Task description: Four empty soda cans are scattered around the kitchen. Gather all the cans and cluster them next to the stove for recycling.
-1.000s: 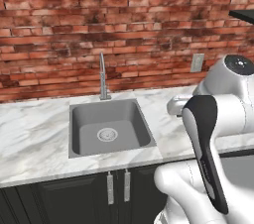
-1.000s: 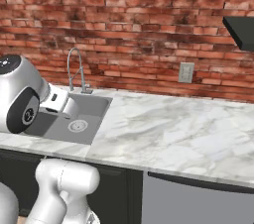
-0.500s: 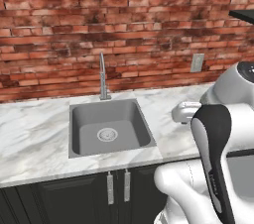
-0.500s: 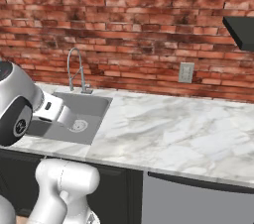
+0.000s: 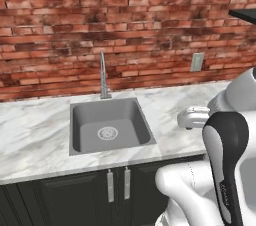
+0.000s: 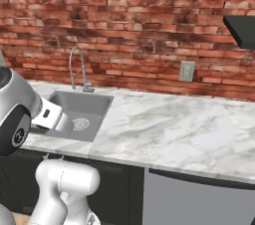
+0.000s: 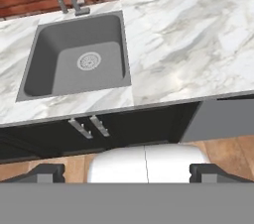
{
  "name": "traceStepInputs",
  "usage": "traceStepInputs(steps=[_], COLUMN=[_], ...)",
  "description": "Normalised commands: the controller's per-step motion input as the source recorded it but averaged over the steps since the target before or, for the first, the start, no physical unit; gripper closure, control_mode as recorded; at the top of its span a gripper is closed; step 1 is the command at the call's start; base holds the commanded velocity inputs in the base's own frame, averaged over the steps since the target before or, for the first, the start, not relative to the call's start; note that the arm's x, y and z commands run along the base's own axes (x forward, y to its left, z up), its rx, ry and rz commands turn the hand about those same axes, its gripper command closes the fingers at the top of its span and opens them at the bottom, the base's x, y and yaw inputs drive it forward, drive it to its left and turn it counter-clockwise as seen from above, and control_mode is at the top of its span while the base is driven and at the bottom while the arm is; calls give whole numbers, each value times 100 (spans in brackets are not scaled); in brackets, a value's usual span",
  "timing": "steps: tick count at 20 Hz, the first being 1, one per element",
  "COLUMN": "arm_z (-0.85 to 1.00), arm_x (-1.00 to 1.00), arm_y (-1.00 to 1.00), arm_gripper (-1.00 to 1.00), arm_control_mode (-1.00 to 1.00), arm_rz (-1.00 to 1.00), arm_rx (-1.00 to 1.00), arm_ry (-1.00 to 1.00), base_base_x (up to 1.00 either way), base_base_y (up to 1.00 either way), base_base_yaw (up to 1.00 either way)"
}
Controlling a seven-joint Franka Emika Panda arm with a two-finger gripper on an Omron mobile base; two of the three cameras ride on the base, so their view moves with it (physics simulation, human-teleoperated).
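The soda cans and the stove are out of view. My gripper (image 7: 128, 173) is open and holds nothing; its two dark fingertips (image 7: 47, 173) stand far apart at the bottom of the hand view. It hovers back from the white marble counter (image 7: 198, 44) and looks down at the grey sink (image 7: 79, 59) and the dark cabinets below. In the left base view the white hand (image 5: 192, 117) (image 6: 50, 114) shows just right of the sink (image 5: 110, 127), in the right one in front of the sink's left part.
A faucet (image 5: 103, 77) rises behind the sink (image 6: 74, 112) against the red brick wall. A wall outlet (image 6: 186, 71) sits right of it. A wide stretch of counter (image 6: 169, 129) runs right, with a grey appliance front (image 6: 199, 204) beneath and a dark hood (image 6: 241, 30) above.
The arm has sunk lower and drawn back toward the base, carrying the hand down and slightly back. The gripper stays open.
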Motion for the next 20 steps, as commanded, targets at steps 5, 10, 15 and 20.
traceStepInputs(steps=[5,10,15,20], arm_z=[0,0,0,0], arm_x=[0,0,0,0], arm_y=[0,0,0,0], arm_gripper=[-100,-100,-100,-100], arm_control_mode=[100,100,100,100], arm_rz=[0,0,0,0], arm_rx=[0,0,0,0], arm_ry=[0,0,0,0], base_base_x=[-43,-49,-50,-48], base_base_y=[0,0,0,0], base_base_yaw=[0,0,0,0])
